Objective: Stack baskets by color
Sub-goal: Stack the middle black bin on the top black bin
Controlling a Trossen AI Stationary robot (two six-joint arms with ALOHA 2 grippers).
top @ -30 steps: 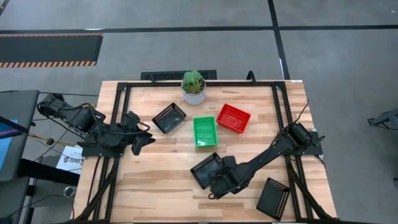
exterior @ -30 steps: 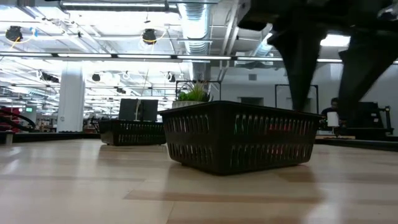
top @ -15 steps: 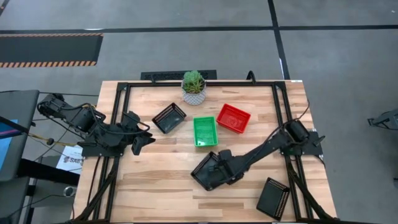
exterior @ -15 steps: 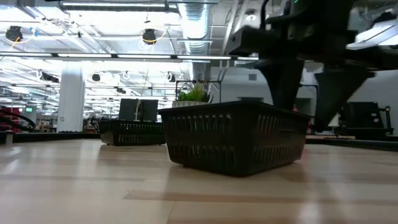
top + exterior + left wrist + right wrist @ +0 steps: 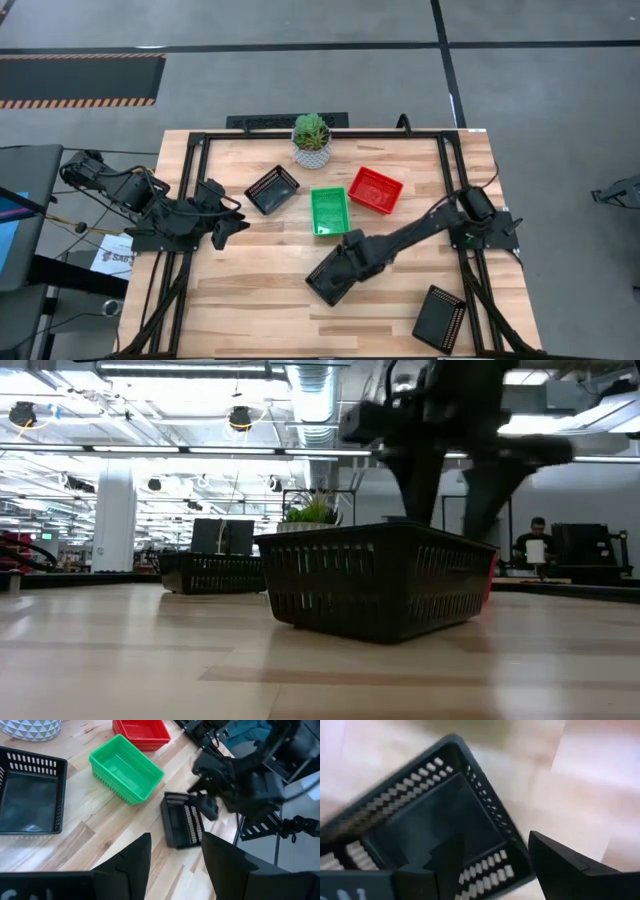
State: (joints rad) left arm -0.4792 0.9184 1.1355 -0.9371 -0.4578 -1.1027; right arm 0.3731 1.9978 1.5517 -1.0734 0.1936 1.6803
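Note:
A black basket point(image 5: 325, 280) rests on its bottom near the table's middle front. My right gripper point(image 5: 348, 264) hangs over its far right end, open and pointing down. In the right wrist view one finger point(image 5: 445, 865) stands inside this basket point(image 5: 420, 820) and the other point(image 5: 560, 865) outside its wall. A second black basket point(image 5: 272, 189), a green basket point(image 5: 329, 211) and a red basket point(image 5: 375, 190) sit farther back. A third black basket point(image 5: 440, 318) lies at the front right corner. My left gripper point(image 5: 228, 226) waits open at the left edge. My right gripper comes from above with the black basket's end wall point(image 5: 497, 845) between its open fingers, one inside and one outside. Whether either finger touches the wall, I cannot tell. The basket stands flat on the table.
A green plant in a white pot point(image 5: 312, 140) stands at the far edge, behind the baskets. A black frame point(image 5: 190, 180) runs along the table's sides. Bare wood lies at the front left point(image 5: 240, 300).
My right gripper has moved toward the table's far edge and a little left, over the near black basket, rolling about its own axis and staying open. The basket has turned slightly on the table.

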